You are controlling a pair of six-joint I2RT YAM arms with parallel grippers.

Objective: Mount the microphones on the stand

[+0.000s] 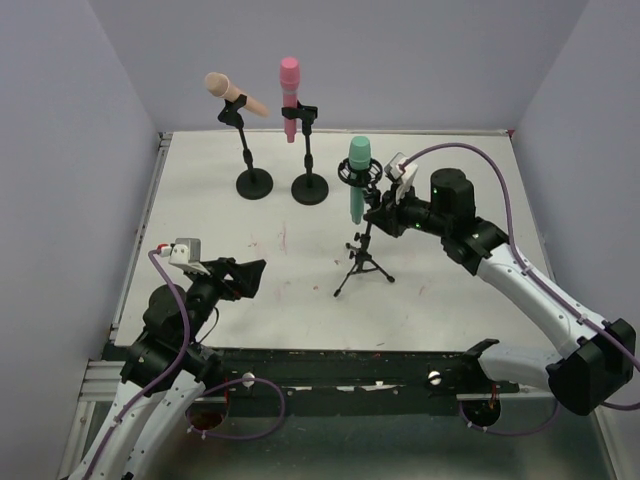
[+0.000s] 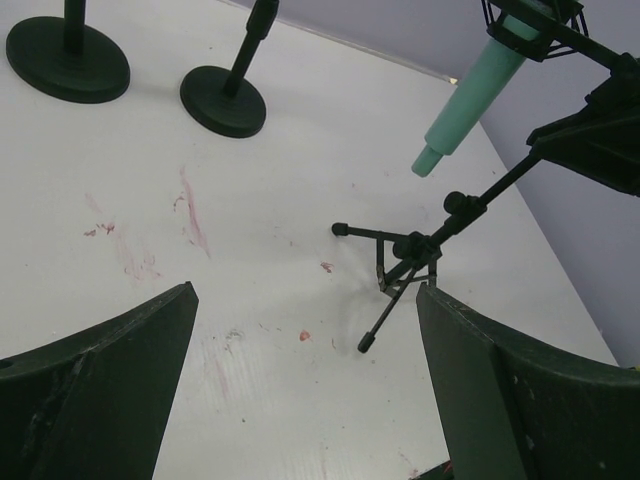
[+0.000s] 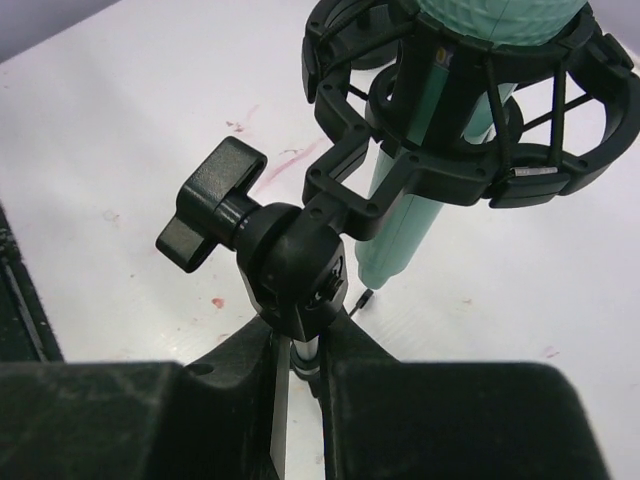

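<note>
The mint green microphone (image 1: 357, 175) hangs head up in the black shock mount (image 3: 470, 140) of a tripod stand (image 1: 363, 262). My right gripper (image 3: 310, 360) is shut on this stand's thin pole, just under the swivel joint with its black knob (image 3: 205, 205). At the back, the peach-tan microphone (image 1: 232, 92) sits tilted in the clip of a round-base stand (image 1: 254, 183). The pink microphone (image 1: 290, 85) stands upright in the clip of a second one (image 1: 310, 188). My left gripper (image 1: 255, 275) is open at the front left, with only bare table between its fingers (image 2: 100, 390).
The white table (image 1: 200, 230) carries faint red smears. Grey walls close it in at the back and both sides. The tripod's legs (image 2: 405, 255) spread just ahead of and right of my left gripper. A purple cable loops over the right arm (image 1: 520, 270).
</note>
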